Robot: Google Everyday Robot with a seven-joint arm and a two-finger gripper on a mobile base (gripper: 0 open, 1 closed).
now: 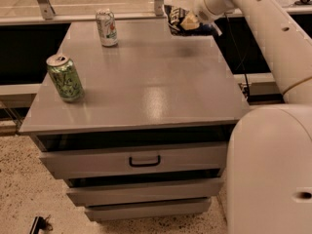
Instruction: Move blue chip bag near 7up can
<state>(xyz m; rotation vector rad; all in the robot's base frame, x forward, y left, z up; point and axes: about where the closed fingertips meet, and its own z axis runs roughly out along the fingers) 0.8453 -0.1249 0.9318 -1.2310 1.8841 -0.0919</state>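
The blue chip bag [176, 18], dark blue and crinkled with white patches, hangs in my gripper [188, 21] above the far right part of the grey table top [146, 72]. The gripper is shut on the bag's right side, and a faint shadow lies on the table below it. The 7up can [106, 27], pale silver with green areas and a red mark, stands upright at the far left of the table, well to the left of the bag.
A bright green can with black pattern [65, 77] stands upright near the table's left edge. Drawers with a dark handle [145, 160] are below the top. My white arm [273, 38] and base [273, 169] fill the right side.
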